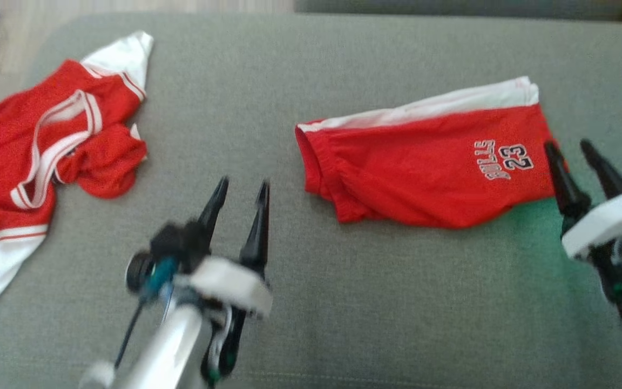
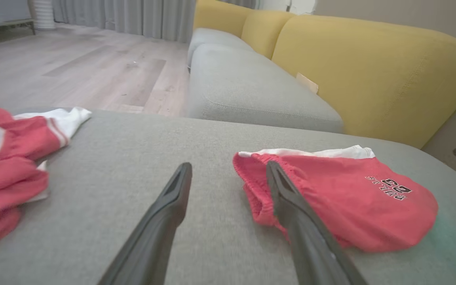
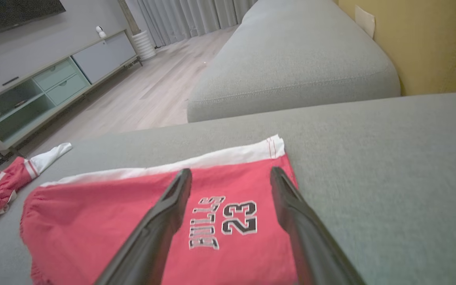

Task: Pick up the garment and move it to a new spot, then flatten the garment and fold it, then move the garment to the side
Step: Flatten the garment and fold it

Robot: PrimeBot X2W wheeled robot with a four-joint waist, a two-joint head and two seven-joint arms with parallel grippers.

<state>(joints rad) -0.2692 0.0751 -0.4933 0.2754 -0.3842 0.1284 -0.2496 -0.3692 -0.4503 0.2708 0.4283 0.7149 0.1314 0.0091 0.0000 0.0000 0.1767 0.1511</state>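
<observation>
A wide grey cushion (image 1: 343, 302) carries everything. In the left wrist view a second grey seat (image 2: 244, 91) lies beyond it, with a yellow backrest (image 2: 370, 67) along its side and a wooden floor (image 2: 73, 67) to the left.

A crumpled red and white jersey (image 1: 35, 162) lies at the cushion's left edge, its striped trim twisted across the top and a white part reaching toward the near corner.

The red shorts (image 1: 424, 173) lie well apart from it, on the right half of the cushion. They are folded flat, with a white band along the far edge, the gathered waistband pointing left and the leg hem pointing right.

The left gripper (image 1: 243, 183) hovers over bare cushion between the two pieces, nearer the waistband. Its two dark fingers are spread wide with nothing between them.

The right gripper (image 1: 567, 144) sits at the hem end of the shorts, also spread wide and holding nothing. In the head view its left finger overlaps the hem edge. From its own wrist camera the fingers (image 3: 160, 221) straddle the print, but I cannot tell whether they touch the cloth.

The lettering "BULLS 23" (image 3: 224, 221) is near the hem, in white and black.
</observation>
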